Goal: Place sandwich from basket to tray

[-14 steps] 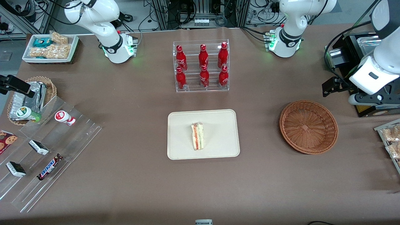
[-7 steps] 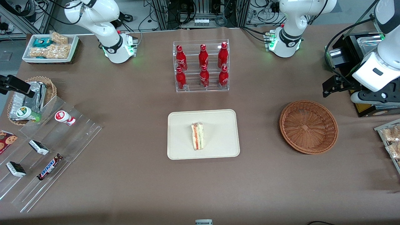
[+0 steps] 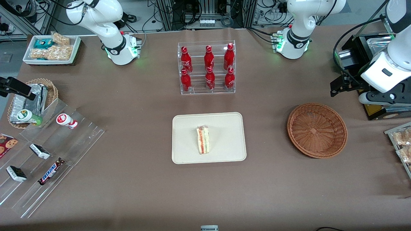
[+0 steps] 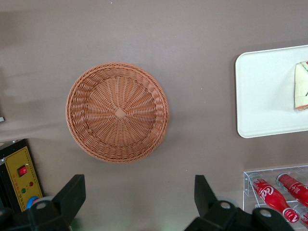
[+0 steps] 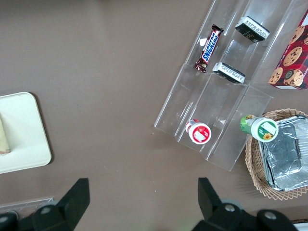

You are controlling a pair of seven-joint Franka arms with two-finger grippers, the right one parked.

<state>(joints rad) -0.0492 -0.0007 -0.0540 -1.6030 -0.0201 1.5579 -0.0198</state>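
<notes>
On the tray [image 3: 224,128] the sandwich [image 3: 203,139] rests, basket [image 3: 317,130] bare; gripper [image 4: 139,199], fingers spread and holding nothing, hangs high above the basket — retreat clear, touching neither.

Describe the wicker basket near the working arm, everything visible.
The basket is a round, shallow bowl of reddish-brown woven wicker, with a small square knot at its centre and a thicker braided rim. It sits upright on the brown table and holds nothing. It lies toward the working arm's end, apart from the tray, where the sandwich rests. The gripper hangs open above the table beside it, touching nothing.
</notes>
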